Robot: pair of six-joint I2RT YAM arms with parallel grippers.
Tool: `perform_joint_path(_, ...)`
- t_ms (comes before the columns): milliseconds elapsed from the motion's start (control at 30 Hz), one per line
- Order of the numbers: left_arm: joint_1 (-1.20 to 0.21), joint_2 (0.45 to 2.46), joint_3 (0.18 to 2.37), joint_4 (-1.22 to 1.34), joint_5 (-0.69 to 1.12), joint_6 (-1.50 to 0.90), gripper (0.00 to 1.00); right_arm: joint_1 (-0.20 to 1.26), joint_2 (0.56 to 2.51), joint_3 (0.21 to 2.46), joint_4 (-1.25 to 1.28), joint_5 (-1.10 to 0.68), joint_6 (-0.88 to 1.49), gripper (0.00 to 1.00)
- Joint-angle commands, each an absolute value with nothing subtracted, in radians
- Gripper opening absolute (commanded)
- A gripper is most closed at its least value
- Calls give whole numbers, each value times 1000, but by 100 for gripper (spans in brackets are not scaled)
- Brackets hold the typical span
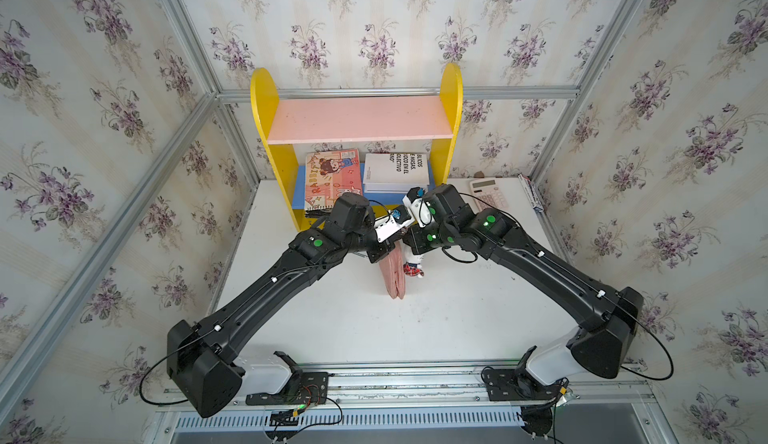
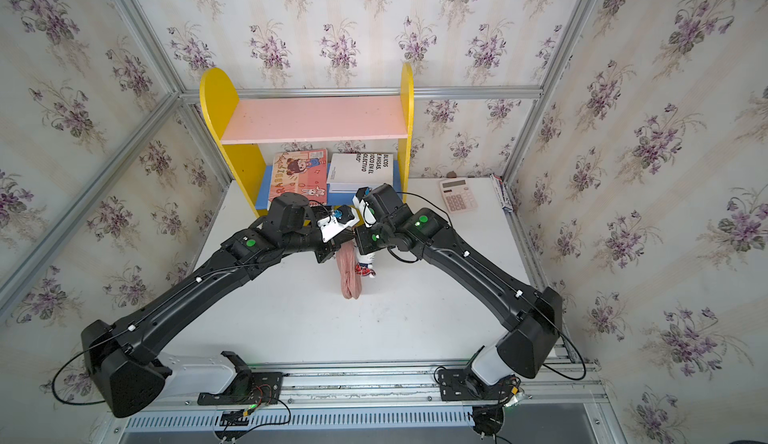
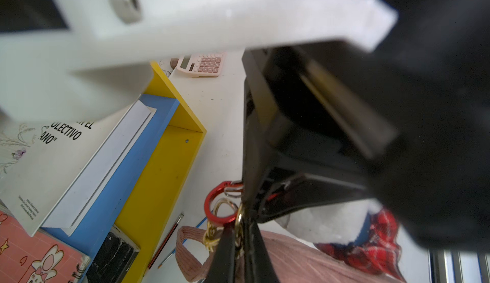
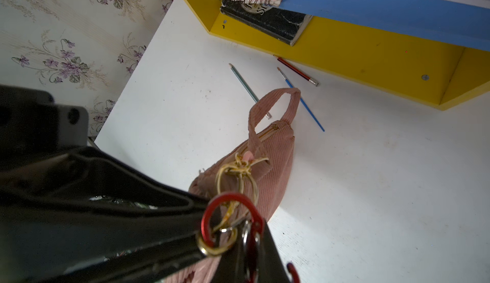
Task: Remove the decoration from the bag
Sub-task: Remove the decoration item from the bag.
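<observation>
The dusty-pink corduroy bag (image 1: pixel 395 275) (image 2: pixel 349 275) hangs above mid-table, strap toward the shelf. The decoration (image 1: pixel 413 265) (image 2: pixel 365 268), with its white head and red plaid body, rests against the bag's right side. Both wrists meet right above them. My left gripper (image 3: pixel 240 244) is shut on the bag's gold ring (image 4: pixel 216 248), beside its gold chain (image 4: pixel 238 167). My right gripper (image 4: pixel 250 251) is shut on the decoration's red clasp (image 4: pixel 228 196) (image 3: pixel 209 207), which is threaded through the gold ring. In both top views the fingertips are hidden under the wrists.
A yellow shelf (image 1: pixel 266 101) with books stands at the back. A pink calculator (image 1: pixel 488 192) and a pen box (image 1: pixel 530 192) lie back right. Two pencils (image 4: pixel 244 82) (image 4: pixel 297 71) and a blue brush (image 4: pixel 305 104) lie on the table by the bag's strap (image 4: pixel 273 96).
</observation>
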State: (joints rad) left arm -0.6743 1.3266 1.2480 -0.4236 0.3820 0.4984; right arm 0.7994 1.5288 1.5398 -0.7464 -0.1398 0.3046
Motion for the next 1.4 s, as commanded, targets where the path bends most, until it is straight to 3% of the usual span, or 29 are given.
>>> perform_joint_path(0,-683,1331,1245,-390,586,490,7,804,1533,1544,-537,-184,288,0)
perform_joint_path(167,-670,1330,1237,-390,561,482,2,790,1502,1527,-520,-203,282,0)
perform_joint_path(467,-618,1312,1169,-300,564,396,2,747,1448,1455,-505,-360,288,0)
perform_joint_path(1000,-651,1307,1144,-273,610,373,2,738,1513,1481,-450,-193,374,0)
perform_joint_path(1367,-626,1333,1165,-315,414,324,0,687,1442,1427,-469,-340,352,0)
